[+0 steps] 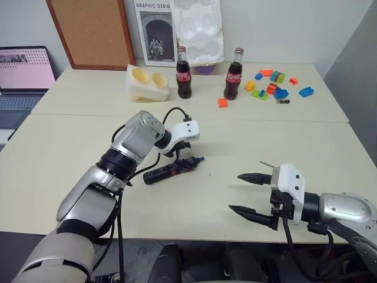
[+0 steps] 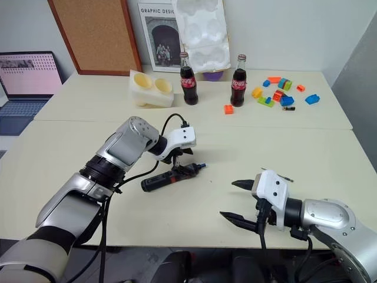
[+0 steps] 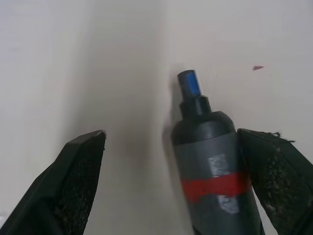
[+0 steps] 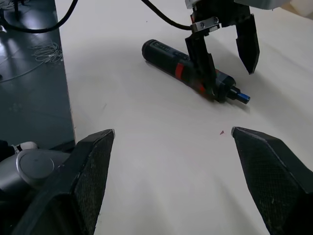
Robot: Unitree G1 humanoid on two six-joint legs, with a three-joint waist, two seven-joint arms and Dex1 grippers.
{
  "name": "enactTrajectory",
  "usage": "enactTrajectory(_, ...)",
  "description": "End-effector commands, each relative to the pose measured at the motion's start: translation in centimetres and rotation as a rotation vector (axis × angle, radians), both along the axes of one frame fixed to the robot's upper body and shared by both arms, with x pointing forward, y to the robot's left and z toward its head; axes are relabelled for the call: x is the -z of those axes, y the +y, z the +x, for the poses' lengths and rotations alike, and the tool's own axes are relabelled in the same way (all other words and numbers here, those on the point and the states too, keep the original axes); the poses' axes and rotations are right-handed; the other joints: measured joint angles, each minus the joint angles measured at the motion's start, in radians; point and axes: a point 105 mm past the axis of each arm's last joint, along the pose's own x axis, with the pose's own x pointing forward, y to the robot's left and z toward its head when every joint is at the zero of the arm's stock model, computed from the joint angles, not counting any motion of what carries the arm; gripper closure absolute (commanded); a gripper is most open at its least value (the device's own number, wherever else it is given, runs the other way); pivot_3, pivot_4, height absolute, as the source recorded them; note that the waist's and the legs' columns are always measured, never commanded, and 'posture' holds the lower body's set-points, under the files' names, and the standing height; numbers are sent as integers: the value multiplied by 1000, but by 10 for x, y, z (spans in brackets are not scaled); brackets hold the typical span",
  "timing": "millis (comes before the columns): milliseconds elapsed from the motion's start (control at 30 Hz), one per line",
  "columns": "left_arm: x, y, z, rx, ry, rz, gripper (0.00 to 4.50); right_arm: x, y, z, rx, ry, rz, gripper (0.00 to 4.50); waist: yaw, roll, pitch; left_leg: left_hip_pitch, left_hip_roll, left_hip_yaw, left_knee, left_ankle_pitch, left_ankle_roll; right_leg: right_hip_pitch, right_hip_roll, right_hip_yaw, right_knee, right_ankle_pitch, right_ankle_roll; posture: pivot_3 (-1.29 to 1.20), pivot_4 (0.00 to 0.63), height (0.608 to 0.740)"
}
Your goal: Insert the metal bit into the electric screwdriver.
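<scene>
The electric screwdriver [image 1: 168, 171] lies flat on the cream table [image 1: 70, 147], a black pen-shaped body with red patches and a bluish tip [image 3: 190, 83] pointing right. My left gripper [image 1: 184, 160] hangs over its front end, open, with the fingers astride the body; one pad [image 3: 274, 181] is close beside it. The right wrist view shows the same straddle over the screwdriver [image 4: 171, 61]. The metal bit [image 1: 266, 165], a thin grey rod, lies on the table just behind my right gripper [image 1: 235, 191]. That gripper is open and empty, near the front edge.
Two cola bottles [image 1: 184, 73] [image 1: 233, 75] stand at the back, with a white foam mould [image 1: 147, 82] to their left. Coloured blocks [image 1: 274, 85] and a small brass cylinder [image 1: 283, 101] lie at the back right. A laptop [image 1: 23, 71] sits far left.
</scene>
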Motion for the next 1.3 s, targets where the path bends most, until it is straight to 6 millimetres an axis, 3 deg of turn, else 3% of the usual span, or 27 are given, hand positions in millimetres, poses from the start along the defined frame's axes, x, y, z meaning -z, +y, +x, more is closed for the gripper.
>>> enactTrajectory(33,-9,-4,3,-2,-34,5,0,-8,-1,1,7,-62,3,479,0,0,0,0,0,0,0,0,0,0,0,0,0,0,0,0,150,740)
enactTrajectory(167,-1,-5,-5,6,-1,7,507,-7,0,1,3,-61,2,411,0,0,0,0,0,0,0,0,0,0,0,0,1,0,0,0,150,740)
enactTrajectory(467,10,-6,-18,2,35,15,2613,-7,1,7,-1,-71,-8,411,0,0,0,0,0,-1,0,0,0,0,0,0,1,0,0,0,150,740)
enactTrajectory(567,15,-11,-17,-2,22,10,2820,-7,3,6,-12,-68,-9,411,0,0,0,1,0,-1,0,0,0,0,0,0,1,0,0,0,150,740)
enactTrajectory(1000,14,-26,-21,126,-101,-46,2822,-5,-5,0,-32,-3,-45,411,27,1,-1,2,-1,-1,1,0,0,3,-1,0,1,0,0,0,150,740)
enactTrajectory(1133,-14,-36,-6,87,-201,-176,2822,-14,-14,3,-23,-10,-53,411,31,0,0,2,-1,-1,1,0,0,3,-1,0,1,0,0,0,150,740)
enactTrajectory(1300,-58,-62,-2,60,-286,-431,2822,-27,-24,7,9,-29,-26,411,31,0,0,0,-1,-2,2,0,0,2,-2,-1,0,0,1,0,150,740)
